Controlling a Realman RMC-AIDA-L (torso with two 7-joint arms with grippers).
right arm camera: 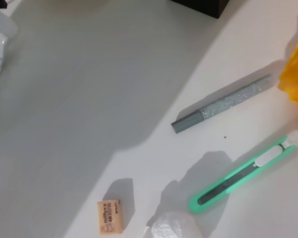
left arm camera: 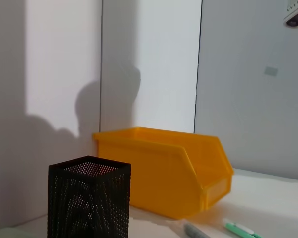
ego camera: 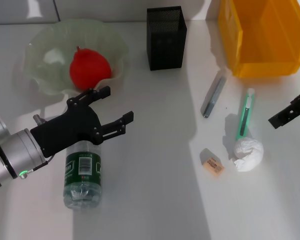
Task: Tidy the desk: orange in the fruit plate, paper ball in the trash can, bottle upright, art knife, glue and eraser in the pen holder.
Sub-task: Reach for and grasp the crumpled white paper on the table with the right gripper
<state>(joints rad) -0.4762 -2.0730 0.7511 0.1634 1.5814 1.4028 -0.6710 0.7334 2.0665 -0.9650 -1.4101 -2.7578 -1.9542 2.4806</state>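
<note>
One left gripper (ego camera: pixel 110 111) spread open, hovering above bottle (ego camera: pixel 82 176)

The fruit plate (ego camera: pixel 42 75) is pale translucent green, and the orange (ego camera: pixel 89 67) in it looks strongly red-orange. The pen holder (ego camera: pixel 165 37) is black with a fine mesh pattern. The bin (ego camera: pixel 262 37) is yellow-orange. The bottle (ego camera: pixel 82 175) is clear with a dark green label bearing white print. The glue (ego camera: pixel 213 95) is grey, perhaps glittery. The art knife (ego camera: pixel 245 114) is mint green and white. The eraser (ego camera: pixel 212 165) is pale orange, the paper ball (ego camera: pixel 249 153) white, and the desk (ego camera: pixel 155 165) white.
</note>
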